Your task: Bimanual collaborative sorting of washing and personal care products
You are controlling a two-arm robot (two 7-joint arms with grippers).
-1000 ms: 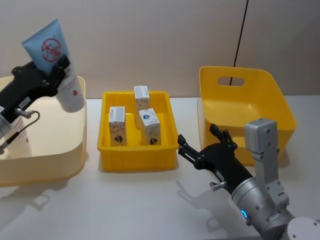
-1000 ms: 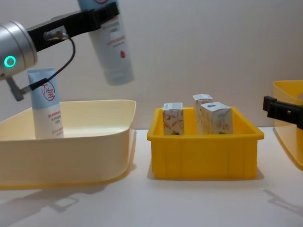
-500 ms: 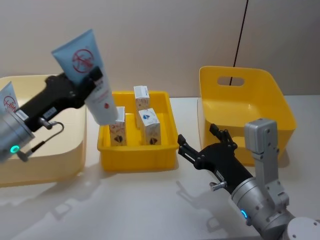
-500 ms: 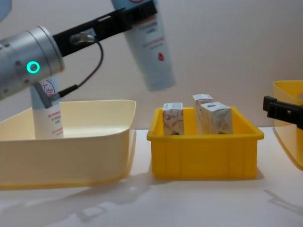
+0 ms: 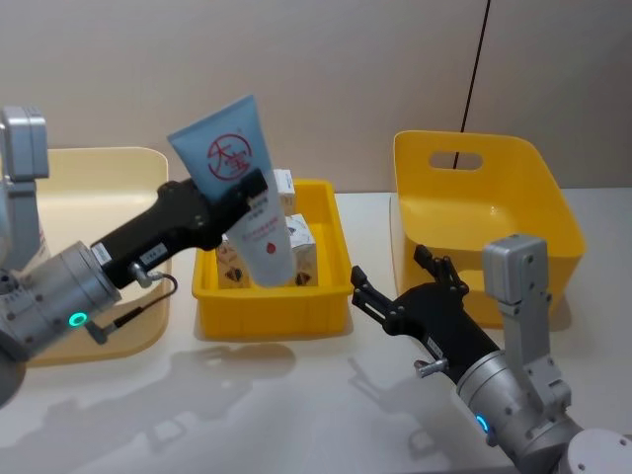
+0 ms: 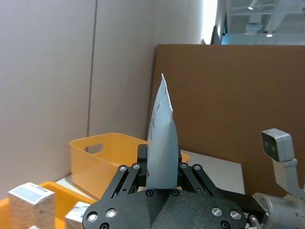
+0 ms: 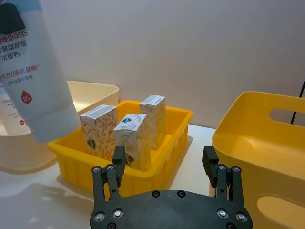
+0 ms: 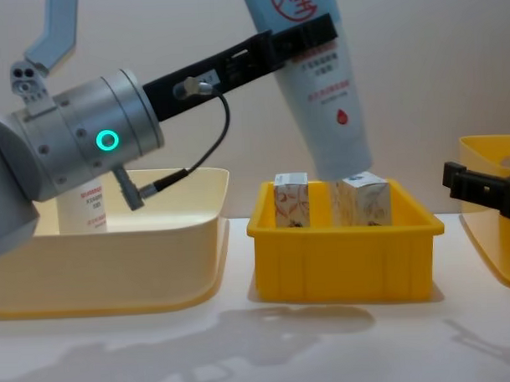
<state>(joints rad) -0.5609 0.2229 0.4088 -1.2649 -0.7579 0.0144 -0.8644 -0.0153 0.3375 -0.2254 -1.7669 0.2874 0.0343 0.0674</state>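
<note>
My left gripper point(image 5: 249, 191) is shut on a pale-blue tube point(image 5: 237, 193) with a red round logo, held tilted with its cap end down. The tube point(image 8: 320, 88) hangs over the small yellow tray point(image 5: 272, 308), just above the white floral cartons point(image 5: 300, 243) standing in it. In the left wrist view the tube point(image 6: 161, 138) is clamped edge-on between the fingers. A second tube point(image 8: 86, 210) stands in the pale tub behind my left arm. My right gripper point(image 5: 391, 273) hovers open above the table, to the right of the tray's front, and holds nothing.
A pale yellow tub point(image 5: 109, 163) sits at the left and a deep yellow bin point(image 5: 494, 183) with a handle slot at the right. The small tray point(image 8: 341, 263) stands between them. Bare white table lies in front.
My left arm has swung the tube rightward, from above the pale tub to above the small tray and its cartons. The right gripper has stayed still.
</note>
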